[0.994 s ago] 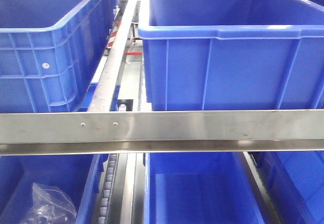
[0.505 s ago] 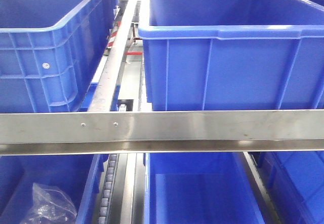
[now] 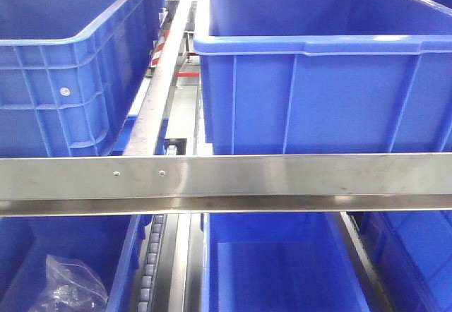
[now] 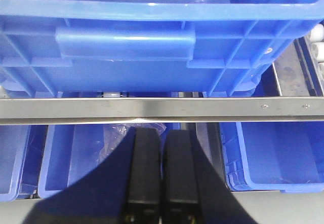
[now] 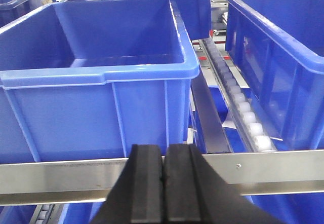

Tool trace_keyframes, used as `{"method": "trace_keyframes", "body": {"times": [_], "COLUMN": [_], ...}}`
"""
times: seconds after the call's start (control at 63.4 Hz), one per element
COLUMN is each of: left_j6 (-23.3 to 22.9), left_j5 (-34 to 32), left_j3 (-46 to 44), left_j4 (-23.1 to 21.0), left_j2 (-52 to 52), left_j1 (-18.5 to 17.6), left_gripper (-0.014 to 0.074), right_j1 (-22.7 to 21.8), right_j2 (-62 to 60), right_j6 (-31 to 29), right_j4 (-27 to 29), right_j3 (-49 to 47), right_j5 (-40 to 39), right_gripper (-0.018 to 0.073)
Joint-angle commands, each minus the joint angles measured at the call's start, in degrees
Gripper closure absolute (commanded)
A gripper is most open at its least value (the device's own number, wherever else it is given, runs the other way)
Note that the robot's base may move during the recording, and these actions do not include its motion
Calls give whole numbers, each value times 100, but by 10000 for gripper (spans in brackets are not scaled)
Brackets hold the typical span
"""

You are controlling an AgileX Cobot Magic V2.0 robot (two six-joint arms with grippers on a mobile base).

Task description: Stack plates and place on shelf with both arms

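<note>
Shelf (image 3: 226,178): front rail runs left-right, just ahead of both end effectors.
Left end effector (image 4: 161,173): fingers pressed together, holding nothing.
Right end effector (image 5: 163,183): likewise.
Plates: none visible.
Room: blue crates (image 3: 321,72) fill tiers.

No lettering, label, brand mark or number can be read anywhere in these three views. The blue crates (image 3: 318,65) carry plain moulded walls with no print. The stainless shelf rail (image 3: 282,178) shows only two small screw heads and scuffs. A red-and-white striped strip (image 3: 159,47) runs between the upper crates, bearing no words. The clear plastic bag (image 3: 67,287) in the lower crate shows no legible print.
</note>
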Motion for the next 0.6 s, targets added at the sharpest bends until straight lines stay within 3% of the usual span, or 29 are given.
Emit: {"method": "trace_keyframes", "body": {"times": [0.0, 0.584], "left_j6": [-27, -27], "left_j5": [-424, -424], "left_j3": [-144, -144], "left_j4": [-20, -20], "left_j2": [-33, -33], "left_j1": [-24, -24], "left_gripper": [510, 510], "right_j1": [-25, -25], "right_j2": [-109, -109], "right_j6": [-7, -7], "right_j4": [1, 1], "right_j3": [-4, -4], "right_j5": [-573, -553], "right_gripper": [538, 538]}}
